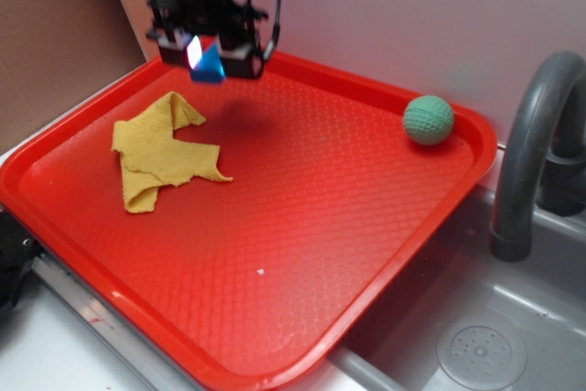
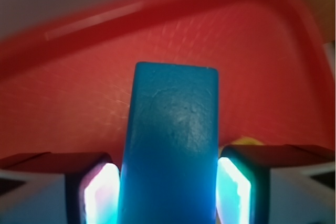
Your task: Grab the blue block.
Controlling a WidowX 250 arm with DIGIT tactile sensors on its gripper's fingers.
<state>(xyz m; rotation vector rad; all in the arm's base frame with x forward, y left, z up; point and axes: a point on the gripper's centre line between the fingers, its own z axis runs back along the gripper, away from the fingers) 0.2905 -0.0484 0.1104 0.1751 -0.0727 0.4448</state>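
Ext. view, left to right: brown panel (image 1: 46,34) at far left, beside the red tray (image 1: 302,254) w/ raised rim; on the tray's left part a crumpled yellow cloth (image 1: 165,148) lies flat, near but apart from the gripper (image 1: 209,54), which hangs above the tray's back-left area; the blue block (image 1: 210,65) is pinched between its jaws and looks lifted clear of the tray floor, a dark shadow showing below and to the right on the tray; wrist view confirms: block fills the centre, both lit pads (image 2: 100,192) pressing its long sides, so the grip is clenched on the block, prob. across the narrow width since that gives flat faces to squeeze; judged, the grab itself looks done. Further right, middle of tray is bare textured plastic, so plenty of room to travel that way; green dimpled ball (image 1: 428,120) sits near the back-right rim, well apart from the block; beyond the tray's right edge, grey faucet (image 1: 526,162) and sink (image 1: 494,336) w/ drain; the faucet is the one tall obstacle on that side; back rim is close behind the gripper, so little room rearward.
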